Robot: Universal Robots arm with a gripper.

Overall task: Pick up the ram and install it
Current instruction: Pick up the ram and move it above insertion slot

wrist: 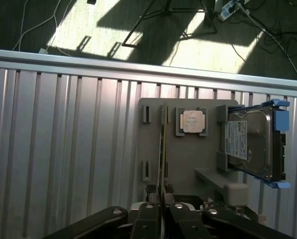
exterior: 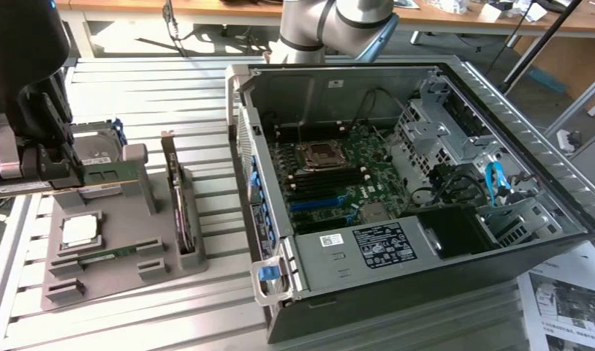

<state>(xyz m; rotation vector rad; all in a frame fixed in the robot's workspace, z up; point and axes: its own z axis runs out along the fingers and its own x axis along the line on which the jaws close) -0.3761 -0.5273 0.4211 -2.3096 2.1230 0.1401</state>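
My gripper (exterior: 29,179) hangs at the exterior view's left, above the grey fixture (exterior: 131,219), and it is shut on the ram (exterior: 112,175). The ram is a long, thin green stick that pokes out sideways from the fingers. In the wrist view the ram (wrist: 163,149) is seen edge-on as a thin line running away from my gripper (wrist: 161,216), whose black fingers (wrist: 147,221) press together on it. The open computer case (exterior: 531,146) lies to the exterior view's right, with its green motherboard (exterior: 361,183) and dark memory slots (exterior: 327,179) exposed.
On the fixture sit a square silver processor (exterior: 80,229) (wrist: 192,121), a hard drive (exterior: 95,146) (wrist: 250,142), an upright dark expansion card (exterior: 180,212) and another green stick (exterior: 107,256) lying flat. The slatted metal table (exterior: 161,95) surrounds them. Papers (exterior: 571,307) lie by the case.
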